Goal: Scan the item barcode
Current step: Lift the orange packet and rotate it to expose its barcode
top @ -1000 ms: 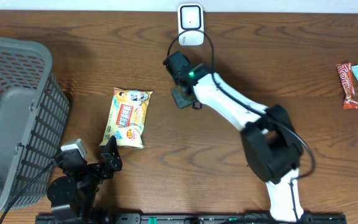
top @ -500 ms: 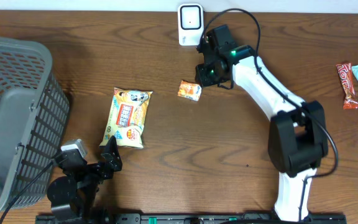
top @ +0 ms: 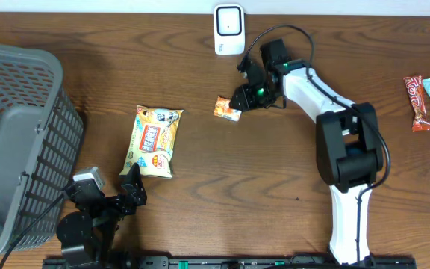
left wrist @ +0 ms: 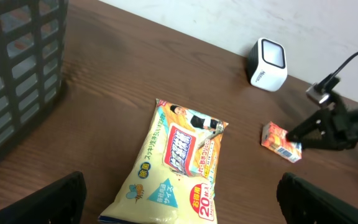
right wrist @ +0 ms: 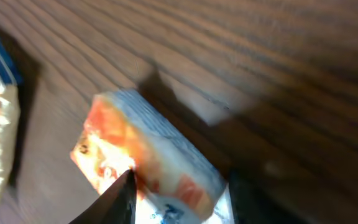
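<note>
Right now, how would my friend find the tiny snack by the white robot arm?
Start at the white scanner at the far edge of the table and come straight toward the robot. The small orange packet lies there, at the tips of the right gripper. It is far smaller than the yellow pack to its left, and orange and white.

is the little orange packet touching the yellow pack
Apart. The overhead view shows bare wood between the orange packet and the yellow pack; the left wrist view shows the same gap.
</note>
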### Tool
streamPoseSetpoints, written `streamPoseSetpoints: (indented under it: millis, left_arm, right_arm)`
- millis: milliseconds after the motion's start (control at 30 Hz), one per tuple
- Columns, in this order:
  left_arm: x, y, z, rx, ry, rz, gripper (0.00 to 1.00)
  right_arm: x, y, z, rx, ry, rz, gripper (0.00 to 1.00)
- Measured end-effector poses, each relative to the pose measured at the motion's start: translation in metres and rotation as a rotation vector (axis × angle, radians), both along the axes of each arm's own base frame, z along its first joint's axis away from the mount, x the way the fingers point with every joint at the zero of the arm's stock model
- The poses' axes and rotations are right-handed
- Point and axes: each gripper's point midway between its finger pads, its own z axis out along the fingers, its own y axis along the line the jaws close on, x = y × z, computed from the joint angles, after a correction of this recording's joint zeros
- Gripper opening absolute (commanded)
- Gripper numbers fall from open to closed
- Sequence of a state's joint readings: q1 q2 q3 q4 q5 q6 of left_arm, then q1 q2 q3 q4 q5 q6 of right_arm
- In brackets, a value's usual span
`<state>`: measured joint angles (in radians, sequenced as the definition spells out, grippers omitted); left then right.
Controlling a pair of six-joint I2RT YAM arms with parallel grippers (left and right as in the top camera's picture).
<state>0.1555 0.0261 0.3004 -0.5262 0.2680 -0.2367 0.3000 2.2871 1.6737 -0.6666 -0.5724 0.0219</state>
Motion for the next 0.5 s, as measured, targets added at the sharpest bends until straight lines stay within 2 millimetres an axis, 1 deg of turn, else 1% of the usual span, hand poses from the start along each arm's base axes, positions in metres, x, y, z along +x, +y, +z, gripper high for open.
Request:
streamPoseSetpoints:
  millis: [67, 100, 233, 333, 367, 400, 500]
  left_arm:
    - [0.000, 0.000, 0.000, 0.000, 0.000, 0.000, 0.98]
    - [0.000, 0.000, 0.000, 0.000, 0.000, 0.000, 0.98]
    - [0.000, 0.000, 0.000, 0.000, 0.000, 0.000, 0.98]
    - [0.000, 0.000, 0.000, 0.000, 0.000, 0.000, 0.98]
    - [0.000, 0.000, 0.000, 0.000, 0.000, 0.000, 0.98]
    - [0.000, 0.000, 0.000, 0.000, 0.000, 0.000, 0.98]
    - [0.000, 0.000, 0.000, 0.000, 0.000, 0.000, 0.98]
  right_arm:
    - [-0.001, 0.002, -0.002, 0.016, 0.005, 0.011, 0.11]
    - [-0.002, 0.003, -0.004, 0.016, 0.010, 0.017, 0.01]
    - [-0.006, 0.006, -0.005, 0.049, 0.042, 0.023, 0.01]
    - [-0.022, 0.010, -0.003, 0.089, 0.123, 0.036, 0.01]
    - [-0.033, 0.011, -0.002, 0.122, 0.185, 0.040, 0.01]
    - [-0.039, 0.012, 0.000, 0.147, 0.223, 0.041, 0.01]
    - [-0.049, 0.013, 0.016, 0.279, 0.327, 0.027, 0.01]
